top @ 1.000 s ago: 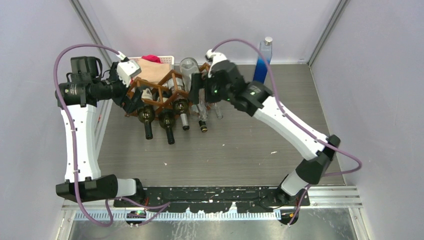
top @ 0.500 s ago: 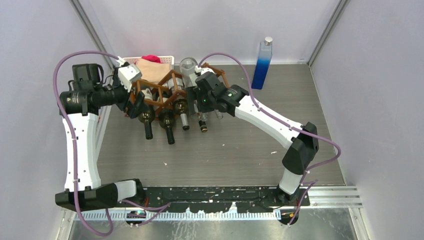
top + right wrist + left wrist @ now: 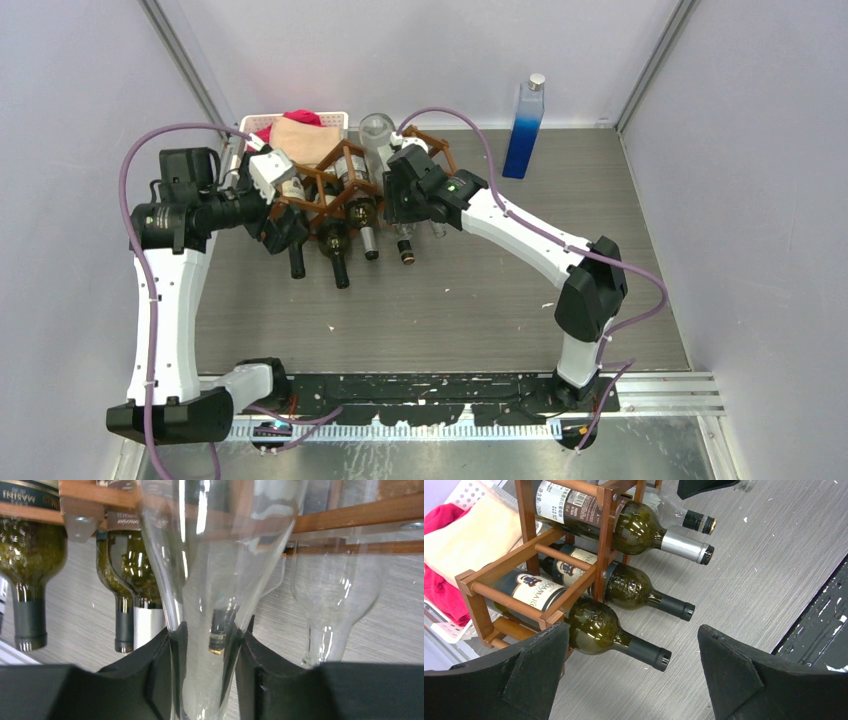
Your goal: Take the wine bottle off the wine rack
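Note:
The brown wooden wine rack (image 3: 335,178) stands at the back of the table with several bottles lying in it. My right gripper (image 3: 402,205) is shut on the neck of a clear glass wine bottle (image 3: 210,570), which still rests in the rack (image 3: 345,517). Both black fingers (image 3: 152,672) press against the glass, and the gripper (image 3: 206,675) sits low on the neck. My left gripper (image 3: 284,232) hangs open at the rack's left end. In the left wrist view the gripper (image 3: 631,632) is above a dark green bottle (image 3: 591,625) and touches nothing.
Other dark green bottles (image 3: 634,527) and a second clear bottle (image 3: 335,590) lie in neighbouring cells, necks pointing toward the arms. A white basket (image 3: 330,119) with beige and red cloth stands behind the rack. A tall blue bottle (image 3: 525,125) stands at the back right.
My right gripper moved down to the clear bottle's neck and closed on it. The left arm shifted slightly right and nearer, still open.

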Robot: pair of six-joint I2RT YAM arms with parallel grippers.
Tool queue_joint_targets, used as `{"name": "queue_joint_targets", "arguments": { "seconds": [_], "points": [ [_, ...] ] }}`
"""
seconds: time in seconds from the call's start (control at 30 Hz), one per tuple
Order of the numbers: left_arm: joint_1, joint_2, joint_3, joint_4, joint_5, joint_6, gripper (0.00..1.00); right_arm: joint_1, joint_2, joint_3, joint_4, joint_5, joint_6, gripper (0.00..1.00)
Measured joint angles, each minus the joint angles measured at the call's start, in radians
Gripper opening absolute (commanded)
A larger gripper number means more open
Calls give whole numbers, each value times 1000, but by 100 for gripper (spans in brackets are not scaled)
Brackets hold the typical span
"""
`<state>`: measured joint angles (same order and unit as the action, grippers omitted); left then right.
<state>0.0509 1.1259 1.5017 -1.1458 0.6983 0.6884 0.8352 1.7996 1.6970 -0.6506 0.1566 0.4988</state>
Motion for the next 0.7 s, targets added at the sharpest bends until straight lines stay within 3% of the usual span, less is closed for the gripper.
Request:
{"name": "queue_joint_targets", "arguments": {
  "seconds": [0.03, 0.1, 0.3, 0.7],
  "points": [
    [-3, -9, -12, 7, 1, 2, 100, -1, -2, -6, 8, -1, -1, 7],
    [-10, -21, -32, 17, 2, 5, 100, -2, -10, -23, 27, -2, -3, 1],
    [-31, -32, -74, 60, 14, 41, 100, -6, -95, -95, 69, -38, 1, 1],
    [-61, -64, -161, 214, 94, 134, 100, -72, -269, -246, 103, -329, 159, 1]
  ]
}}
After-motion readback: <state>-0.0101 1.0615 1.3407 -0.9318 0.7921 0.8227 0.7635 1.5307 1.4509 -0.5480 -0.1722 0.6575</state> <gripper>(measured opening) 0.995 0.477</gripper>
